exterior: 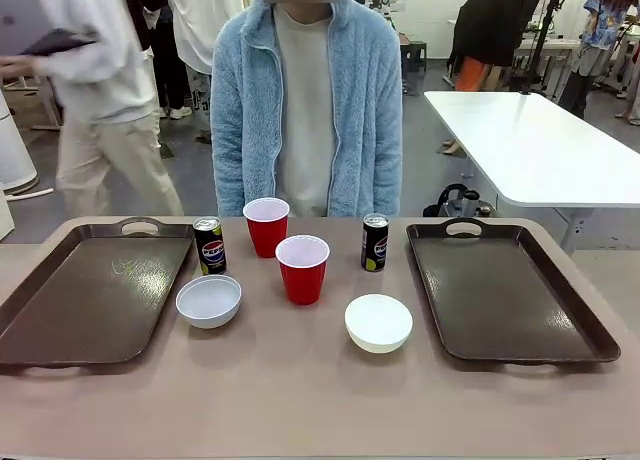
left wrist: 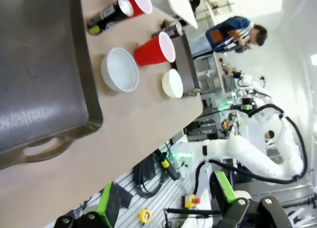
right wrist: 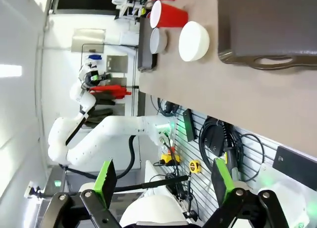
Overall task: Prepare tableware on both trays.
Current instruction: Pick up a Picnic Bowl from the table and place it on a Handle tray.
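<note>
across the middle of the tan surface (exterior: 300, 405), between the left tray (exterior: 70, 310) and the right tray (exterior: 520, 300), both large, dark brown, rectangular plastic with raised rims and cut-out handles, the tableware stands in a loose cluster, all of it on the surface and outside the trays. a dark slim pepsi can (exterior: 209, 245) stands upright just right of the left tray, with the left bowl (exterior: 209, 301), small, round and white, just nearer than it. the far cup (exterior: 266, 226), red plastic with a white inside, stands upright right of the pepsi can. the near cup (exterior: 302, 269), of the same kind, stands just beside it, nearer and to the right. a second dark slim can (exterior: 375, 242) stands upright near the right tray's far left corner, and the right bowl (exterior: 378, 323), also small, round and white, sits nearer than it. a person in a light blue fleece jacket (exterior: 305, 100) stands at the far side. the left pincer (left wrist: 166, 200) hangs by the near edge of the surface, its green-padded fingers spread wide. the right pincer (right wrist: 164, 181), also by the near edge, is spread wide too.
</note>
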Robot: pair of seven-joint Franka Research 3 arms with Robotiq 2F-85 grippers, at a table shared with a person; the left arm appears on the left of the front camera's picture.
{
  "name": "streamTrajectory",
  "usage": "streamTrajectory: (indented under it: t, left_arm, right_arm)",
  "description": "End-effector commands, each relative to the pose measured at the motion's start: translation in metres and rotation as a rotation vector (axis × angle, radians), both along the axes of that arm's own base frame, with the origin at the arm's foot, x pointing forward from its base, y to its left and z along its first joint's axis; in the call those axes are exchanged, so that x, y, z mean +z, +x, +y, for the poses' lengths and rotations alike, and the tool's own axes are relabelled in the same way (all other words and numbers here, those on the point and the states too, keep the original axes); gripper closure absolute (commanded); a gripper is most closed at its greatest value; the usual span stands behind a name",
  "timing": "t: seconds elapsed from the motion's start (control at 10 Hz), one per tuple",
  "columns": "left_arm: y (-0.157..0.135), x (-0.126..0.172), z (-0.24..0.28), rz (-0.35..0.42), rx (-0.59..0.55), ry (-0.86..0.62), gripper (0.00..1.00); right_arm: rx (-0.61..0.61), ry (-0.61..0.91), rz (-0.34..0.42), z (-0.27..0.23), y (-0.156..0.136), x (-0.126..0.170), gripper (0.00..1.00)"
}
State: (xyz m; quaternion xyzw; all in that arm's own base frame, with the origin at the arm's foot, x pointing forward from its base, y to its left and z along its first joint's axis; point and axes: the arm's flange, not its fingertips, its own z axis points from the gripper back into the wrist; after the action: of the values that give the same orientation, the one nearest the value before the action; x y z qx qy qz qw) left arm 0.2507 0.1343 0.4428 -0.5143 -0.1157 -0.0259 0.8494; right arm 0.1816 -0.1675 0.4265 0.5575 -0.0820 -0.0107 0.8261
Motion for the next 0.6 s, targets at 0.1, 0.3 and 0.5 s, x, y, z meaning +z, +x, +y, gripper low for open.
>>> streamTrajectory:
  t: [0.1,0.3,0.5]
  left_arm:
    - [0.000,0.000,0.000,0.000,0.000,0.000,0.00]
    - [0.000,0.000,0.000,0.000,0.000,0.000,0.00]
    - [0.000,0.000,0.000,0.000,0.000,0.000,0.00]
  right_arm:
    - [0.000,0.000,0.000,0.000,0.000,0.000,0.00]
    - [0.000,0.000,0.000,0.000,0.000,0.000,0.00]
    - [0.000,0.000,0.000,0.000,0.000,0.000,0.00]
